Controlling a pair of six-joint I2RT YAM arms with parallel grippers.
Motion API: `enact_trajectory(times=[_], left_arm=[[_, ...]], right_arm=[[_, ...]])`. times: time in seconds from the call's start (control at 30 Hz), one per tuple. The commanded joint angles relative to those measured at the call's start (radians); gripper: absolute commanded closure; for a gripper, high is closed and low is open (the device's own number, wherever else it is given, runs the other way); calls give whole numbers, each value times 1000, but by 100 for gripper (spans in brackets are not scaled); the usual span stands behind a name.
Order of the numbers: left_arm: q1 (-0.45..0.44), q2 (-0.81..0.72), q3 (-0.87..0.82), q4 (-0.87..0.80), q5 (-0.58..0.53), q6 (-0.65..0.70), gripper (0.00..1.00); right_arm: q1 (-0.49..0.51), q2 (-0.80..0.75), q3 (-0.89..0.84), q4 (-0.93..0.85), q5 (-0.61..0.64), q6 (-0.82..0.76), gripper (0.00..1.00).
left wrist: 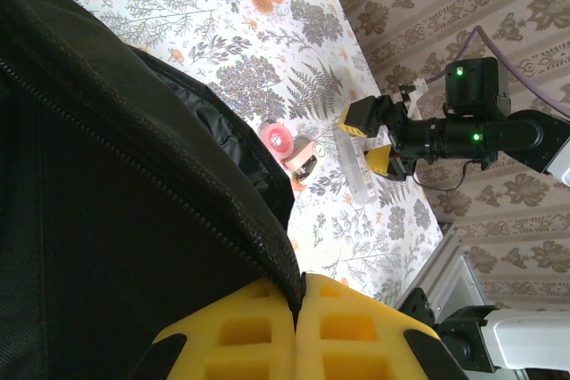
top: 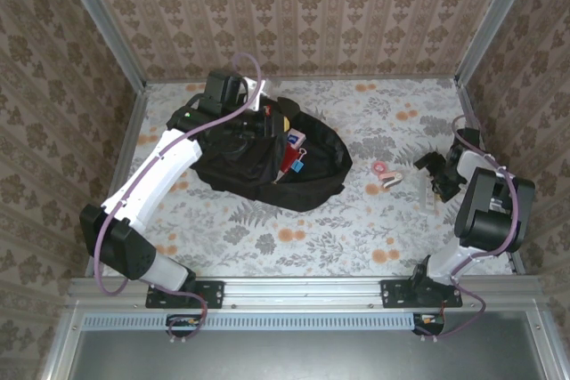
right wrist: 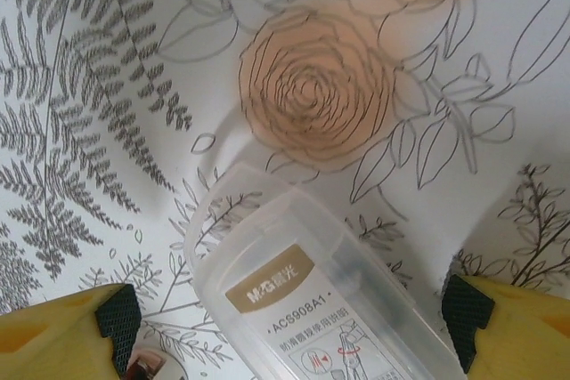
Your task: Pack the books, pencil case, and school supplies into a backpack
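Note:
The black backpack [top: 307,186] lies open at the table's middle left, with several colourful items [top: 294,144] inside; I cannot tell which of them is a book or a pencil case. My left gripper [top: 258,120] is shut on the backpack's zipped rim [left wrist: 267,238], its yellow fingers [left wrist: 356,327] pinching the fabric. At the right, my right gripper [top: 435,177] hangs low over a clear plastic supply case [right wrist: 312,300] that lies flat on the table. It stands open, with its fingers [right wrist: 62,335] on either side of the case [top: 427,193].
A pink tape roll with a small stapler beside it lies between the backpack and the clear case. The walls close in on the left, back and right. The metal rail with the arm bases [top: 303,291] runs along the near edge.

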Motion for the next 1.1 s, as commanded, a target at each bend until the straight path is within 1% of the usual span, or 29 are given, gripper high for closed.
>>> enact_trajectory(times=[0.0, 0.2, 0.37, 0.4, 0.53, 0.7, 0.9, 1.07], left_arm=[[2, -42, 4, 45, 29, -6, 100], [5, -46, 3, 45, 30, -6, 100], [5, -50, 3, 46, 32, -7, 100], [5, -49, 2, 46, 32, -8, 100], [6, -49, -1, 48, 32, -7, 100], [5, -51, 1, 45, 27, -5, 100], [5, -52, 0, 43, 24, -2, 100], [7, -52, 3, 43, 27, -3, 100]], right_arm=[[50, -4, -40, -133, -42, 8, 11], [74, -43, -61, -155, 12, 10, 16], [74, -41, -64, -167, 30, 9, 29], [75, -41, -64, -168, 31, 16, 30], [75, -31, -59, -163, 25, 26, 31], [75, 30, -30, -178, 45, 39, 30], [104, 57, -4, -185, 56, 51, 30], [134, 63, 2, -199, 96, 61, 35]])
